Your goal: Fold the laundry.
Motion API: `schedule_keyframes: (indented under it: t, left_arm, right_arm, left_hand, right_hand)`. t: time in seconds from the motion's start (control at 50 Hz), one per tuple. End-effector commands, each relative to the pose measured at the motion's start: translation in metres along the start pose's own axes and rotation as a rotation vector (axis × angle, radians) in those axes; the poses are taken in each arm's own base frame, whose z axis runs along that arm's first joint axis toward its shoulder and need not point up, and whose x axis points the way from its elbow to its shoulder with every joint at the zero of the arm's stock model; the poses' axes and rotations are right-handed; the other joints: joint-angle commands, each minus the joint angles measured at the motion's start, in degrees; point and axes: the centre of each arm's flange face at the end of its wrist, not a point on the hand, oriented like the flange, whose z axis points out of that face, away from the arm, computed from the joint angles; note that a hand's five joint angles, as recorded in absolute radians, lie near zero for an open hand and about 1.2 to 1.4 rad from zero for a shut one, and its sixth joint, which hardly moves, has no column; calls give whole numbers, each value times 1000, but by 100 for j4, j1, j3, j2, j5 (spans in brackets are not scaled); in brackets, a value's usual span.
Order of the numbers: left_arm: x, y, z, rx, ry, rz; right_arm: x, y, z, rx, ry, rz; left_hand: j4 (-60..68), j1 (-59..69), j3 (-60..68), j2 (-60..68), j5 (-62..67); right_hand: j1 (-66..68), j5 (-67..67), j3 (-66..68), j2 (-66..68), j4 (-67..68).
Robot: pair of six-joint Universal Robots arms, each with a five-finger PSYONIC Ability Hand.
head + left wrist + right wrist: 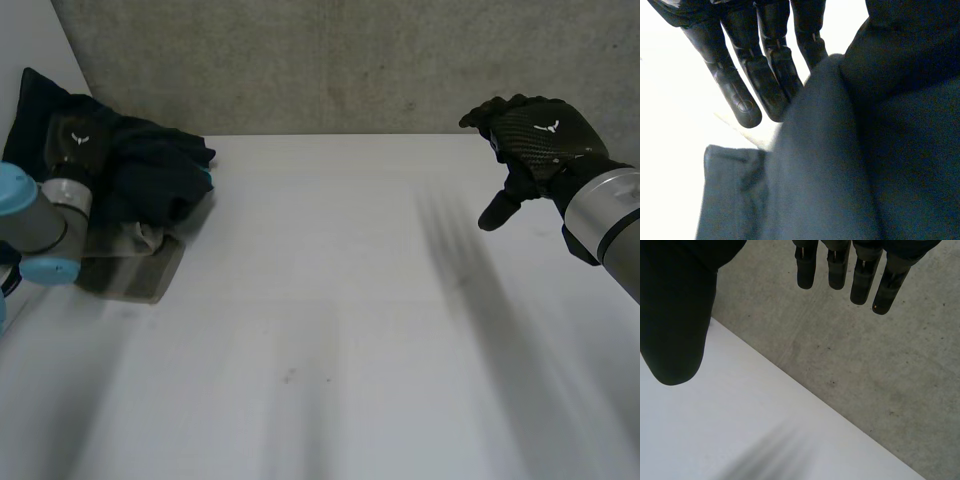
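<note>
Laundry lies as a small pile at the far left corner of the white table, close to the table's left edge. On top is a dark blue garment, crumpled and bunched, and under it is a grey folded cloth whose near end comes out from below the dark one. The left hand is moving with the left part of the dark blue garment, with the left arm coming in from the left side just beside the pile. In the left wrist view its fingers are straight and lie side by side, not curled around anything; a raised fold of the dark garment covers the tips of some of them, so I cannot tell if they touch the cloth below, but they grasp the dark garment against the thumb. The right hand is well apart from the pile, raised over the far right part of the table near its back edge. In the right wrist view its fingers hang straight and relaxed, the thumb stands away from them, and the hand holds nothing. Behind the back edge of the table is a grey concrete surface with small dark spots.
</note>
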Motion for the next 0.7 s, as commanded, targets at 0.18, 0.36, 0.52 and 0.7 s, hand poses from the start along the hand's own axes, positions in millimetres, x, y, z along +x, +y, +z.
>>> schedule_keyframes:
  t: [0.18, 0.36, 0.52, 0.7]
  left_arm:
    - [15, -273, -101, 358, 218, -491]
    - [100, -301, -207, 217, 589, -751]
    - [151, -285, -258, 45, 781, -728]
    - [108, -294, -230, 60, 665, -731]
  right_arm:
    - [1, -7, -2, 20, 5, -4]
    - [7, -14, -5, 42, 21, -10]
    - [7, -15, -5, 47, 20, -12]
    - [3, -11, -6, 24, 1, -41]
  left_hand:
    - [1153, 1722, 1266, 1172, 1282]
    - [1153, 1722, 1266, 1172, 1282]
    - [-5201, -4632, -5088, -5182, -5071]
    - [-5557, -4988, -5444, -5538, -5428]
  right_hand:
    - [-136, -326, -220, -250, -321]
    - [-136, -326, -220, -250, -321]
    - [-136, -326, -220, -250, -321]
    - [-136, -326, -220, -250, -321]
